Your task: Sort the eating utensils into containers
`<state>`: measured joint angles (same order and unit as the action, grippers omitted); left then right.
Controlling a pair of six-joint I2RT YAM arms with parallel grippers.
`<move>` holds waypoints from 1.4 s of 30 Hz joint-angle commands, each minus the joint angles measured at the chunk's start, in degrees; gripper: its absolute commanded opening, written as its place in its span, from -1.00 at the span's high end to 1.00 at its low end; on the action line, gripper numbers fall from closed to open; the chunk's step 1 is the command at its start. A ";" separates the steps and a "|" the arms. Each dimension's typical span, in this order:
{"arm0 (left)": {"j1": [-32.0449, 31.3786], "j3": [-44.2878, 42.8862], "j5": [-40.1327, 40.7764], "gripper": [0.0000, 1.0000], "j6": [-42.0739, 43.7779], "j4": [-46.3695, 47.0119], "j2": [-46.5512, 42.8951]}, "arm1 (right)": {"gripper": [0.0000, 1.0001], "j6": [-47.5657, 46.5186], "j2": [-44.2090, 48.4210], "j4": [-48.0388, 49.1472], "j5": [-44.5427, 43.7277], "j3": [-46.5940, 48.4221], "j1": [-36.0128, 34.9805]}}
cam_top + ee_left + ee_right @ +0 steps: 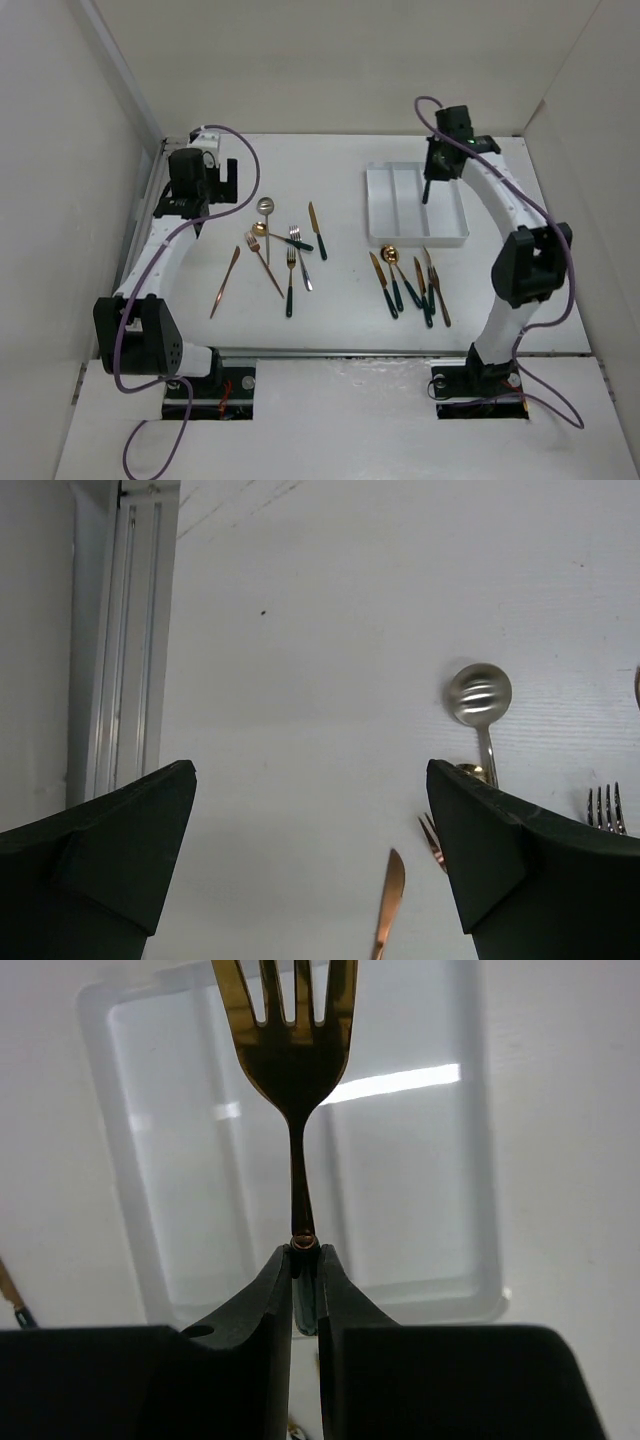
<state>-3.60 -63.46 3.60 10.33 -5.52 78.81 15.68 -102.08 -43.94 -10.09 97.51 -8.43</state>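
A gold fork (292, 1060) is held tines-up in my right claw (305, 1260), whose fingers are pressed together on the slim neck just where the gold meets the teal handle. Below it lies the white tray (400, 1160), set at the far right of the counter (330, 170). The fork is over the tray's middle region and appears clear of its floor, though I cannot tell which compartment lies exactly beneath the handle.

The fork looks light, rigid and polished, so I judge it slippery. Pinched on so narrow a stem it could swivel or slide, and a hold on the flat faces of the handle, nearer its balance point, would be steadier. Let go from a height, it would likely bounce and clatter rather than break.

On the near side of the tray a cluster of teal-handled pieces (410, 285) lies on the counter, and a second scatter (290, 285) lies left of centre. My left claw (310, 780) hovers over the far-left counter, fingers spread wide with nothing between them. A silver spoon (478, 693) and a copper knife (390, 900) lie beneath it, toward one finger. Both lie flat, so I expect they will need a low pinch across the handle.
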 commanded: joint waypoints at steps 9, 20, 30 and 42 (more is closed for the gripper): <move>1.22 4.48 0.89 -0.91 -6.55 -7.13 -0.06 | 1.00 -5.04 -17.79 2.02 1.30 10.85 -7.48; 1.22 11.51 -2.36 -0.80 -2.16 -7.14 0.47 | 1.00 -5.05 -13.85 3.16 -0.28 4.27 -7.48; 0.17 13.53 -0.26 -0.52 1.44 -11.80 2.14 | 0.77 -4.26 -17.54 4.30 2.00 3.65 -5.81; -0.89 14.76 -0.52 -0.12 7.41 -23.12 6.63 | -0.02 -3.20 -8.58 4.92 2.00 3.65 -5.81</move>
<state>-4.45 -49.12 3.64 14.57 -23.11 86.89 11.79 -117.93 -41.56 -8.10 100.01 -14.26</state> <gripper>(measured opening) 0.563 0.503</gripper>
